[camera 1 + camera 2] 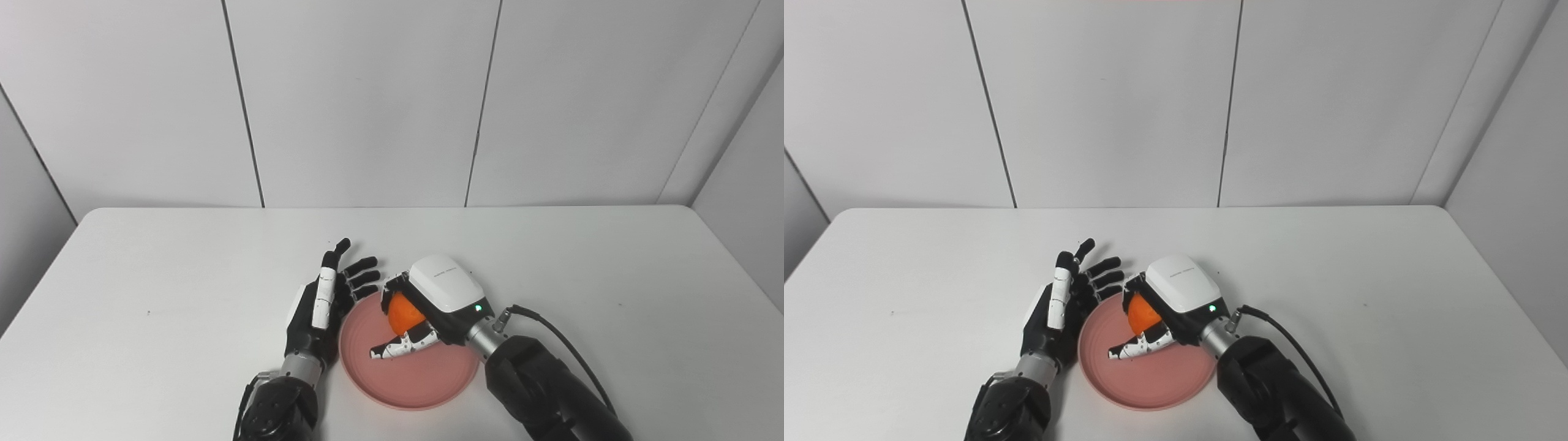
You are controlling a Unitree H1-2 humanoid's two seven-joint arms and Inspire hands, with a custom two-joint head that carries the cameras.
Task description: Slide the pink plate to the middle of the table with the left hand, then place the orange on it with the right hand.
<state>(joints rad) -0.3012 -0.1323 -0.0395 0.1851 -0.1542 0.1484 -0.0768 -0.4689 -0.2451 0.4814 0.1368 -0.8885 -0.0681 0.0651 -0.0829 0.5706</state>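
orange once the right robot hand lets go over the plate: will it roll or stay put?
The orange looks round and smooth, so it will probably roll a little when the right robot hand releases it. The pink plate seems to have a raised rim, which should likely stop it. The open left robot hand beside the plate may steady it.

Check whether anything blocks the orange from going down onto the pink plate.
Nothing visible does. The right hand holds the orange directly over the pink plate, whose surface beneath is bare. The left hand rests open beside the plate's left rim, not over it.
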